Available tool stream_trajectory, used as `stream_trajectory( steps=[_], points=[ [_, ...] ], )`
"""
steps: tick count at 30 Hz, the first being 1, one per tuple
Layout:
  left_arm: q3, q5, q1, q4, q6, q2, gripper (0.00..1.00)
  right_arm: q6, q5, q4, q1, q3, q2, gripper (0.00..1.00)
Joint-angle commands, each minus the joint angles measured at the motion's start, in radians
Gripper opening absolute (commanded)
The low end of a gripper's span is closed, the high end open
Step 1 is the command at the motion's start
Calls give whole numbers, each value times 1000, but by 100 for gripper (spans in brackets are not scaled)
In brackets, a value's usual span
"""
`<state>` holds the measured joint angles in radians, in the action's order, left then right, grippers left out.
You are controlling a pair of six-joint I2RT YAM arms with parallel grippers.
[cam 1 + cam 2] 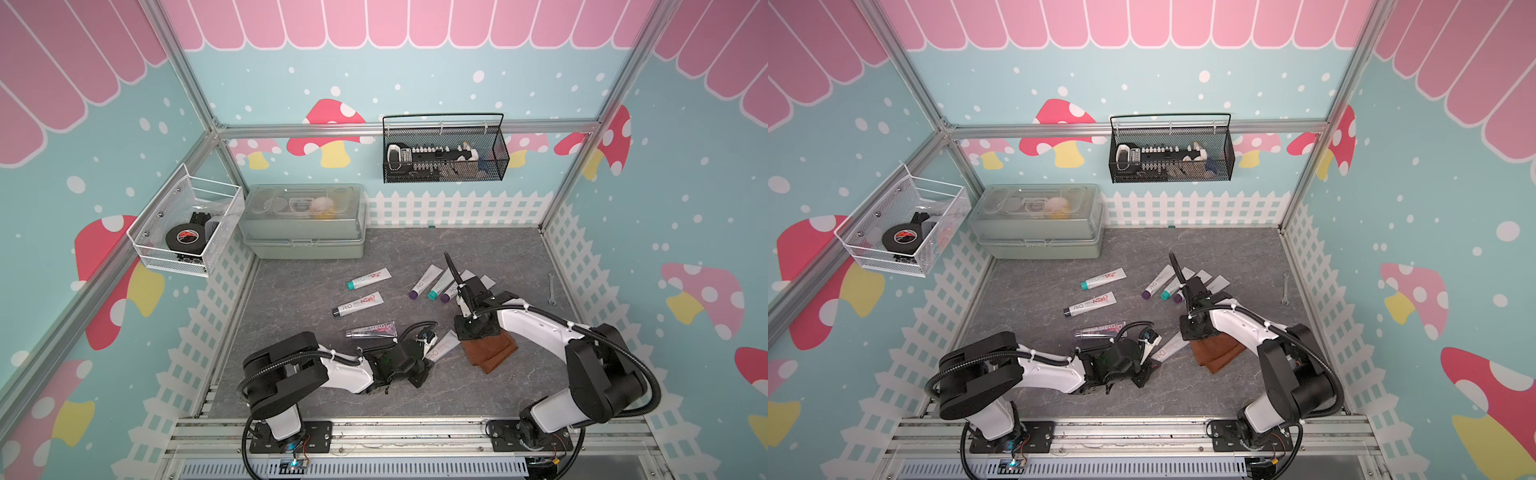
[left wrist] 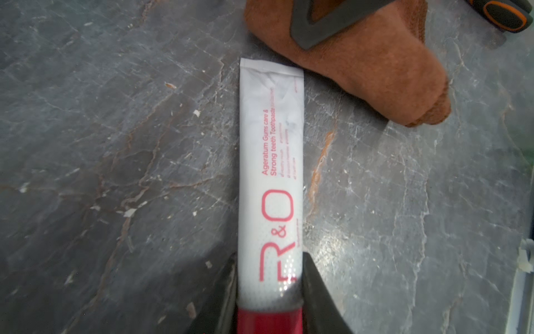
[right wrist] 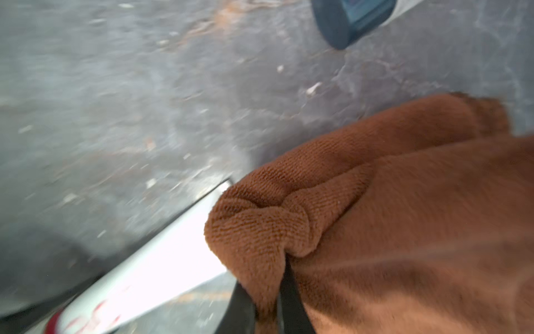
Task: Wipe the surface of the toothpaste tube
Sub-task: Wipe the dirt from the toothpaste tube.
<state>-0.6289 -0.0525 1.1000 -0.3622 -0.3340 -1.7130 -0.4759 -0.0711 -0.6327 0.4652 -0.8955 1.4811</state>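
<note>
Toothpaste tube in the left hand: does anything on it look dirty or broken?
A little. In the left wrist view, the toothpaste tube held by the left hand is creased near its flat end and has a small dark smudge beside the pink lettering. Nothing looks spilled, and its red cap is on.

This is a robot lab's staged test cell, not a lived-in room. An aluminium frame (image 1: 407, 128) boxes it in, and the printed walls (image 1: 685, 199) show cartoon mushrooms, a pink awning and a white picket fence. A left arm (image 1: 349, 372) and a right arm (image 1: 536, 330) are bolted to a metal rail (image 1: 415, 430) at the near edge of the grey stone-patterned table (image 1: 449, 395). A white mesh basket (image 1: 174, 259) hangs on the left wall and a black mesh basket (image 1: 494, 166) on the far wall. Toothpaste tubes (image 1: 369, 279) lie loose on the table.
</note>
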Motion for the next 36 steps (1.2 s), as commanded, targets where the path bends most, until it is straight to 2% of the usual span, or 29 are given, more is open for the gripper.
stream_trajectory(
  steps=[1,5,7,10,14,16,19,25,30,36],
  points=[
    [2,-17,-7,31,-7,-16,28,3,-169,-22,26,0,-55,8],
    [-8,-16,-6,35,-5,-23,28,-33,-293,83,76,43,-9,9],
    [-10,-15,-6,38,-6,-22,28,-32,-290,96,99,47,43,8],
    [-12,-14,-6,43,-6,-21,28,-10,-193,60,119,35,119,8],
    [-14,-16,-7,51,-6,-17,28,-5,97,-44,119,0,156,8],
    [-12,-18,-6,51,-5,-13,28,-10,200,-72,112,-16,172,8],
    [-8,-24,-7,51,-6,-10,28,-11,256,-85,98,-38,216,8],
    [3,-30,-9,46,-8,-5,28,-4,278,-72,53,-46,255,8],
    [3,-24,-9,41,-9,-11,28,6,216,-55,23,-38,156,8],
    [-2,-27,-9,40,-8,-19,28,14,-100,-20,30,-10,-10,9]
  ],
)
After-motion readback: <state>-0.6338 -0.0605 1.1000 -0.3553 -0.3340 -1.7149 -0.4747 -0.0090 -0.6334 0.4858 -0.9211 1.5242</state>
